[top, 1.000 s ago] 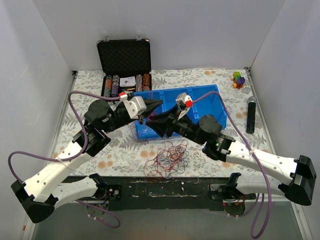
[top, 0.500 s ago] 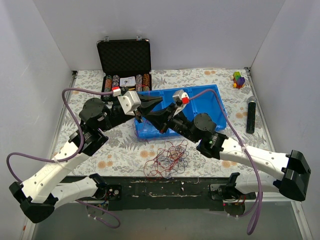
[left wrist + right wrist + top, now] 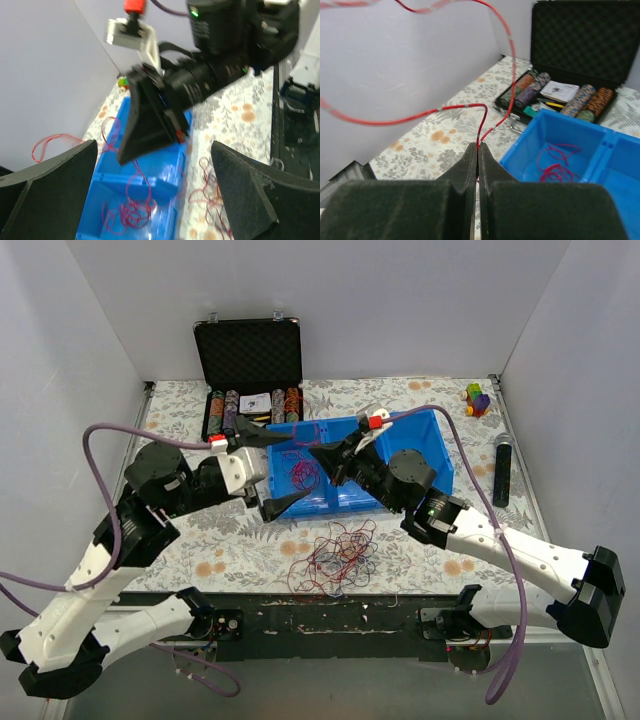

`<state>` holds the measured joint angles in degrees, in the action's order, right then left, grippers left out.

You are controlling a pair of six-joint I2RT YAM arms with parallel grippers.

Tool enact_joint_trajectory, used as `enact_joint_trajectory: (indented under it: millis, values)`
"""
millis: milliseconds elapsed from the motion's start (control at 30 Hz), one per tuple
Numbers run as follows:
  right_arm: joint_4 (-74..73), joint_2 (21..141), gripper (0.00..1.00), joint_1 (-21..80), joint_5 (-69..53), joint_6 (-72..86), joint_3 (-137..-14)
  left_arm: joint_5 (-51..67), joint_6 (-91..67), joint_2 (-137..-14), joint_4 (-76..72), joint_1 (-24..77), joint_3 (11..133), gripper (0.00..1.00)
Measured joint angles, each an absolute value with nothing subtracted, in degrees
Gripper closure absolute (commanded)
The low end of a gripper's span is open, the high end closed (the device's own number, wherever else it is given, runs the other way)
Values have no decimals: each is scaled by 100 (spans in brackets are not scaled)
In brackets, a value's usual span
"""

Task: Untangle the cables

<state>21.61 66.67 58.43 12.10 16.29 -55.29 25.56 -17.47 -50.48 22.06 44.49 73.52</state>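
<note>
My right jaws clamp 1 red cable (image 3: 465, 106) above the blue bin (image 3: 425, 435), which already holds some; my left jaws gape, empty. Most cables (image 3: 335, 555) lie tangled by the near edge of the tabletop (image 3: 230, 540).

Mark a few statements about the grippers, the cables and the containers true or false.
1. The right gripper is shut on a red cable. True.
2. The left gripper is clamped shut. False: its jaws stand wide apart, holding nothing.
3. Every cable lies inside the blue bin. False: a tangled pile lies on the table in front of the bin; only some red strands are inside.
4. The black case at the back is open. True.
</note>
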Motion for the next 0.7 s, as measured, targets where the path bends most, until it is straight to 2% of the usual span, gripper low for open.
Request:
enact_joint_trajectory:
  millis: [300,700]
  values:
    - [1448,7432,99,5472,1323,1570,-6340,2486,-1164,-4375,4246,4449,7703,2]
    - [1767,9376,99,5476,1518,904,-7096,1007,-1116,-3732,4609,4449,8337,2]
